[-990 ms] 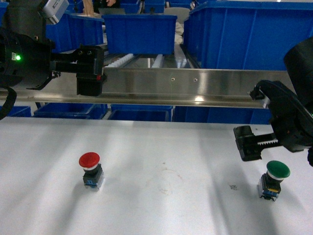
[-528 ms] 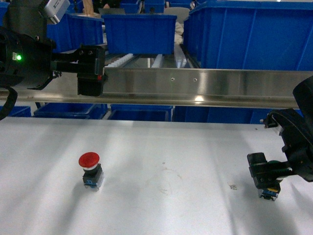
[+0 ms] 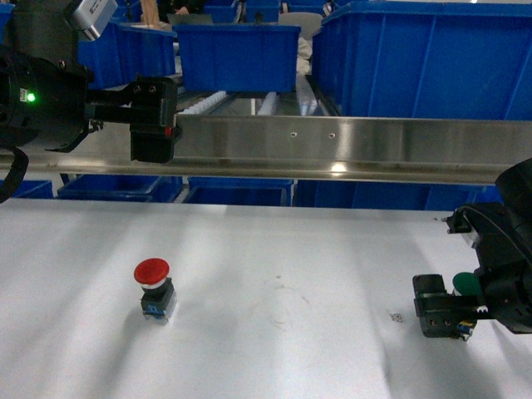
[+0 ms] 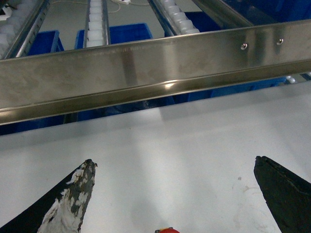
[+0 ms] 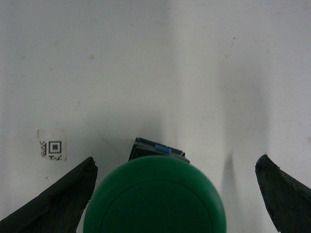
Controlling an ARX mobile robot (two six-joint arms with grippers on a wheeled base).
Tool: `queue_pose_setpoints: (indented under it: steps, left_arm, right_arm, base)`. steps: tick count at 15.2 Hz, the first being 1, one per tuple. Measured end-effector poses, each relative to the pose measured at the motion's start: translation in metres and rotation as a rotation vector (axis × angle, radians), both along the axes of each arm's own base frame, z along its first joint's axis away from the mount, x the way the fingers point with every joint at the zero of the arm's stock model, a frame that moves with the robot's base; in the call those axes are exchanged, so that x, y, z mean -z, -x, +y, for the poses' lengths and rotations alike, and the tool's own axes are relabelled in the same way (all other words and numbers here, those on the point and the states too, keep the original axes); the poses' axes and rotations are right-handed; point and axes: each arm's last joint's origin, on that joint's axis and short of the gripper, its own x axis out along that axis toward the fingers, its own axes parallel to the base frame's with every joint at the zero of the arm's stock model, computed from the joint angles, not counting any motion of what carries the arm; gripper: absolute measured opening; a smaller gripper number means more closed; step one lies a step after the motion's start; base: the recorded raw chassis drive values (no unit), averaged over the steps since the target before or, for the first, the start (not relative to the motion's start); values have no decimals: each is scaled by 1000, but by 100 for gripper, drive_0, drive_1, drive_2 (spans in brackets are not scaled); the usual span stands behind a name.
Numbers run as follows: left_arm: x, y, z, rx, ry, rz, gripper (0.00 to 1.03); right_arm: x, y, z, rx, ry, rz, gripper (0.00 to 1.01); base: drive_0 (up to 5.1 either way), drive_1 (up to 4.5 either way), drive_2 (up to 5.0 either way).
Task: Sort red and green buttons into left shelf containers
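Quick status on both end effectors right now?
Left end effector: open, empty, raised above the red button.
Right end effector: open, straddling the green button, not yet gripping.

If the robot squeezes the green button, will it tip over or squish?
Probably no squishing: the green button looks like hard plastic. It may tip if nudged, since its wide cap sits on a narrower block. The smooth dome looks slippery, so the open right gripper should likely grip the block.
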Motion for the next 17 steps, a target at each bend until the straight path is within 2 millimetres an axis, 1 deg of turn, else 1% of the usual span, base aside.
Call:
queue_pose_setpoints:
  steps: [2, 3, 5, 7, 9, 10, 12, 14, 15, 16, 17]
  left_arm:
    - [0, 0, 0, 0, 0, 0, 98]
    - [0, 0, 0, 0, 0, 0, 98]
    - [0, 0, 0, 0, 0, 0, 98]
    - [0, 0, 0, 0, 0, 0, 98]
    - [0, 0, 0, 0, 0, 0, 98]
    - [0, 0, 0, 0, 0, 0, 98]
    - [0, 0, 0, 0, 0, 0, 98]
    - [0, 0, 0, 0, 0, 0, 98]
    - [0, 0, 0, 0, 0, 0, 98]
    - [0, 0, 0, 0, 0, 0, 98]
    - [0, 0, 0, 0, 0, 0, 98]
  right_arm:
    - [2, 3, 1, 18, -13, -46, 97]
    - [3, 6, 3, 13, -19, -35, 90]
    - [6, 11, 6, 18, -39, -41, 71]
    - [9, 16, 10, 20, -69, -49, 49]
    - [11, 21, 10, 31, -89, -60, 31]
    - [13, 25, 10, 37, -95, -73, 27]
    - [14, 30, 8, 51, -96, -84, 27]
    - [9, 40, 3, 60, -100, -114, 27]
    - [1, 45, 0, 60, -97, -156, 27]
    - [-13, 49, -3, 52, -99, -217, 27]
    - [-39, 55, -8, 35, -104, -339, 27]
  base:
    - [0, 0, 0]
    - [0, 0, 0]
    - [0, 0, 0]
    - [0, 0, 0]
    - [0, 0, 0]
    - [0, 0, 0]
    - [0, 0, 0]
    - [0, 0, 0]
    - [0, 0, 0]
    - [0, 0, 0]
    - [0, 0, 0]
